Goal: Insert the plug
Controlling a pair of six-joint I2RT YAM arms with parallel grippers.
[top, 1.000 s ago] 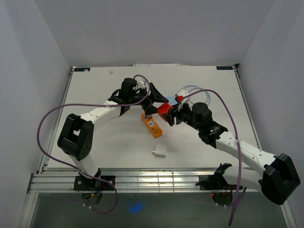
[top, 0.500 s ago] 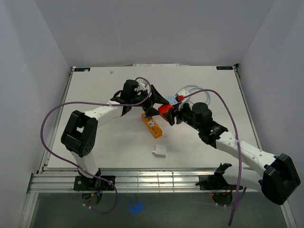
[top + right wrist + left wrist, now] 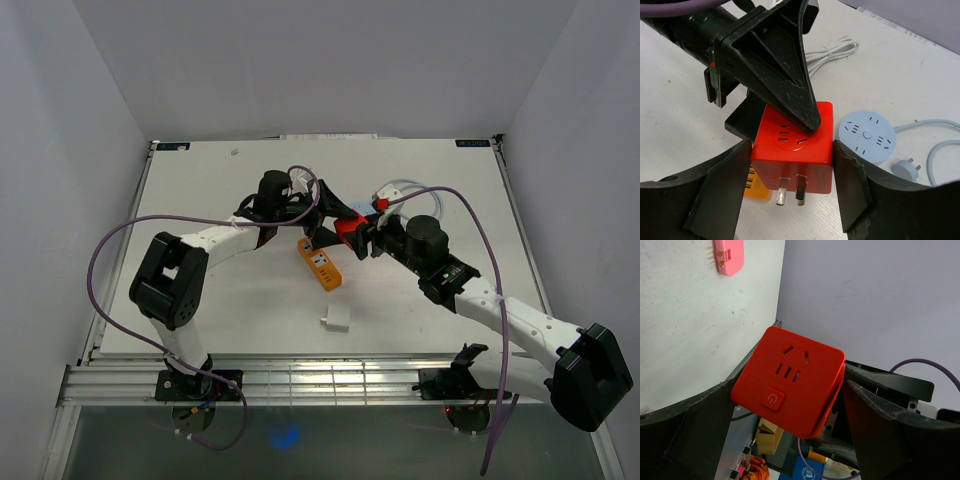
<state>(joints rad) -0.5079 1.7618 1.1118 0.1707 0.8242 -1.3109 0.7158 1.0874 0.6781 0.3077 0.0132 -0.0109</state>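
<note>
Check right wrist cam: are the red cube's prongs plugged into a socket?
No, the two metal prongs on the red cube stick out bare, seated in nothing.

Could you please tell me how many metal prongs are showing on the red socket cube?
2. Both project side by side from the red socket cube: left prong, right prong. Others may be hidden.
</note>
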